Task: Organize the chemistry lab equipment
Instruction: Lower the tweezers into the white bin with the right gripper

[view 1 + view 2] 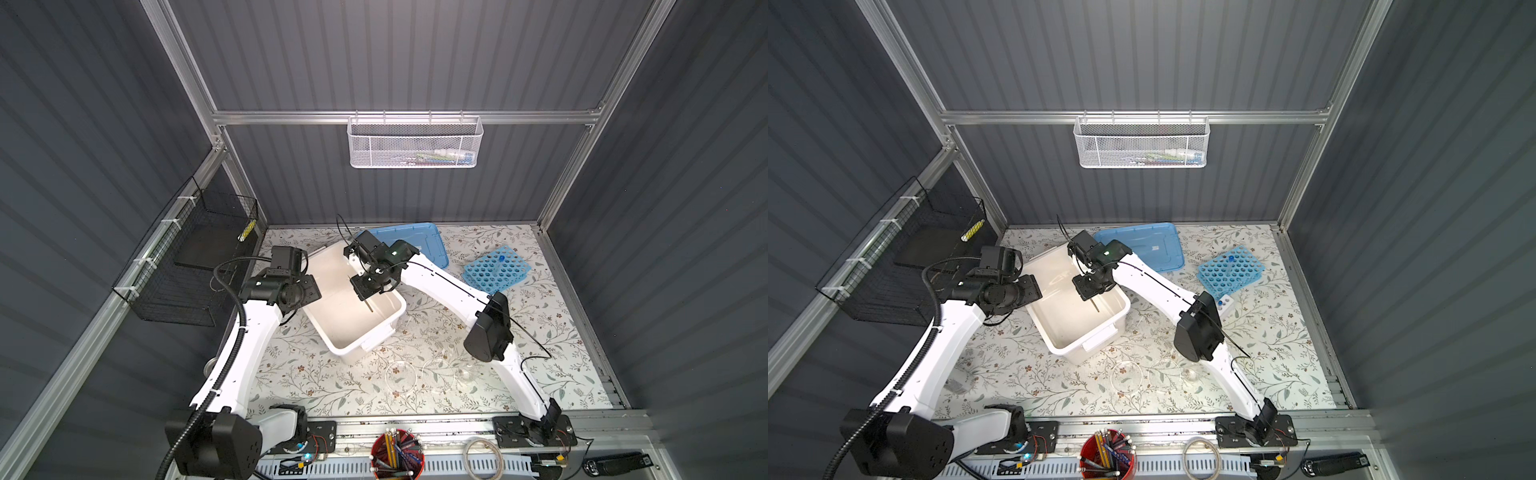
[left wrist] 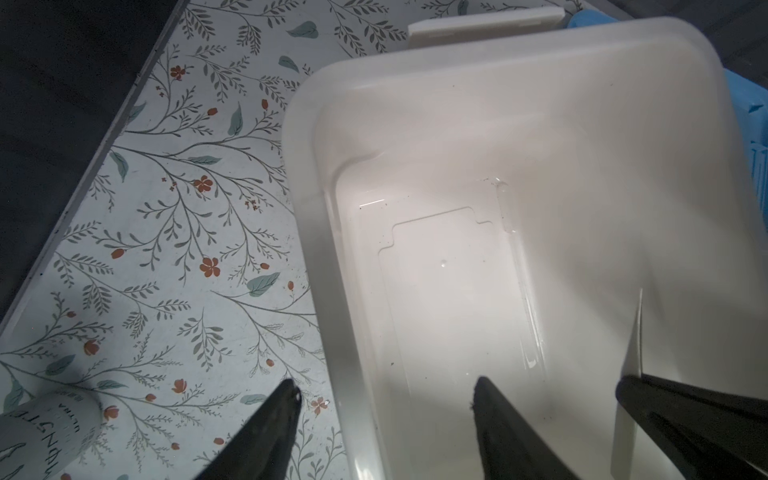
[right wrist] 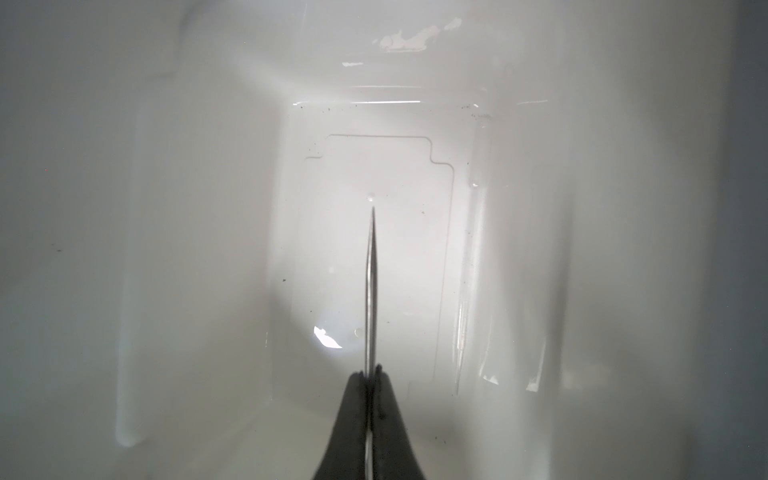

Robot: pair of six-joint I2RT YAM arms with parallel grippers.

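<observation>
Right wrist: right gripper (image 3: 370, 375) clamps tweezers (image 3: 371, 282) inside white bin (image 3: 166, 208); lower before release. Left gripper (image 2: 386, 384) open astride bin wall.

Over the white bin (image 1: 345, 316) the right gripper (image 1: 367, 296) hangs with thin tweezers (image 1: 370, 306) poking down from it. The left gripper (image 1: 308, 291) sits at the bin's 9 o'clock rim. A blue lid (image 1: 419, 243) lies at 1 o'clock of the bin, a blue rack (image 1: 496, 270) at 3 o'clock, clear glass dishes (image 1: 401, 376) at 5 o'clock
</observation>
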